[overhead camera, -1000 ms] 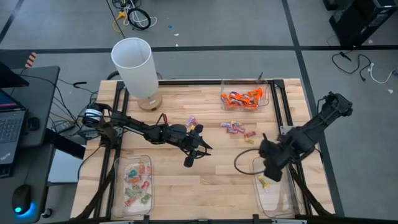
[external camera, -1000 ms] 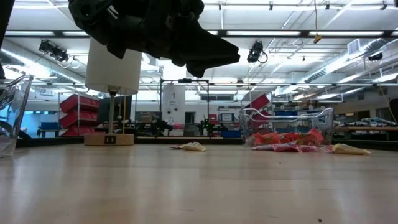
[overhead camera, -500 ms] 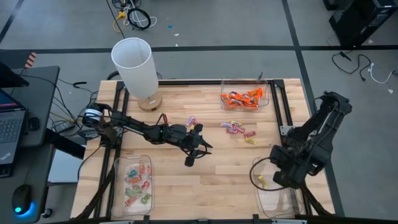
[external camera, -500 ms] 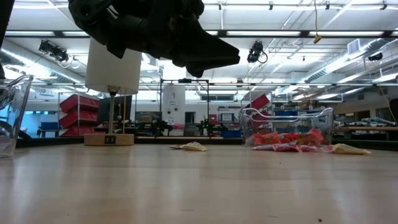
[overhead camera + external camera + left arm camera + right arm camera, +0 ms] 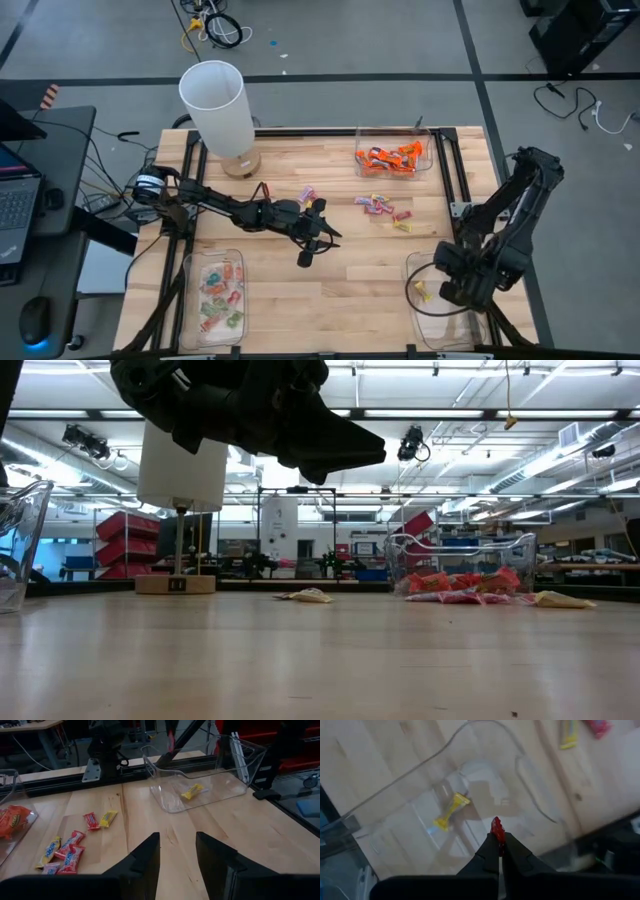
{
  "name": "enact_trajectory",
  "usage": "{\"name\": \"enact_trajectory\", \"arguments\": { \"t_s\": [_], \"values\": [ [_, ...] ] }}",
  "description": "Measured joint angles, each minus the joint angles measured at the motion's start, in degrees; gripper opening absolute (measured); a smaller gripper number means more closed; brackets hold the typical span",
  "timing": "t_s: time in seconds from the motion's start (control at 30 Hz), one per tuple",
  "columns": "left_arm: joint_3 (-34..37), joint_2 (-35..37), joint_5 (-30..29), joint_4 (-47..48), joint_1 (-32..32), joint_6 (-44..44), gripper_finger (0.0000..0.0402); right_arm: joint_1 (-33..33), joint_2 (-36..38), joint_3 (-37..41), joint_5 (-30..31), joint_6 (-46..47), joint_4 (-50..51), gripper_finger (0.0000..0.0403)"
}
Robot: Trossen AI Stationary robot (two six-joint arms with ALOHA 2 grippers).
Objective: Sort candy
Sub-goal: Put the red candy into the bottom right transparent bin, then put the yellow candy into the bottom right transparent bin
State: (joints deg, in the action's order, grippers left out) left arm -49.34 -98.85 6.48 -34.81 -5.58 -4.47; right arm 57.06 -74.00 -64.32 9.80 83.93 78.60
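Candy lies in four places on the worktop (image 5: pixel 330 290). Orange pieces (image 5: pixel 390 157) fill a clear tray (image 5: pixel 431 152) at the far edge, pale green-and-pink ones (image 5: pixel 222 295) sit in a tray (image 5: pixel 188 275) at the near left corner, a loose scatter (image 5: pixel 385 208) lies mid-worktop, and one yellow piece (image 5: pixel 421 292) rests in the near right tray (image 5: pixel 420 325).

The right hand (image 5: pixel 498 851) hangs over that near right tray, its fingers shut on a small red candy (image 5: pixel 497 828), with the yellow piece below and just beside it. In the high view the right arm (image 5: pixel 500 235) reaches along the worktop's right edge, close to the frame rail.

The left hand (image 5: pixel 322 238) hovers over the middle of the worktop with its fingers (image 5: pixel 145 857) parted and nothing between them. Bare wood lies ahead of it towards the near right tray, and a wide strip along the near edge between the two near trays is free. A white lamp (image 5: pixel 218 110) stands at the far left corner, well apart from both hands.

Compared with a second ago, the right arm has shifted only slightly towards the near right corner, still sitting over the tray. The left arm has not shifted, and the candy on the worktop lies as before.
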Motion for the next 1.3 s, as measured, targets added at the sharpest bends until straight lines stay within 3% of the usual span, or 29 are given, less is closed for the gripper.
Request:
{"name": "enact_trajectory", "arguments": {
  "t_s": [0.53, 0.9, 1.0, 1.17, 1.3],
  "values": [
    [0.0, 0.0, 0.0, 0.0, 0.0, 0.0, 0.0129, 0.0, 0.1, 16.4, -0.4, -2.1, -22.7, 0.0002],
    [0.0, 0.0, -0.1, 0.0, 0.0, 0.2, 0.0129, -0.3, 0.1, 18.4, -1.0, 1.6, -23.7, 0.0067],
    [0.0, 0.0, -3.3, 0.5, 0.0, 1.9, 0.0129, -0.3, 0.1, 17.7, -2.0, 1.2, -22.9, 0.008],
    [0.0, 0.0, -13.8, 5.5, 0.1, 6.4, 0.0129, -0.5, 0.1, 12.3, -1.8, 0.7, -19.2, 0.0082],
    [0.0, 0.0, -20.0, 9.8, 1.1, 10.8, 0.0129, -0.6, 0.1, 5.3, 3.0, -0.4, -13.4, 0.0076]
  ]
}}
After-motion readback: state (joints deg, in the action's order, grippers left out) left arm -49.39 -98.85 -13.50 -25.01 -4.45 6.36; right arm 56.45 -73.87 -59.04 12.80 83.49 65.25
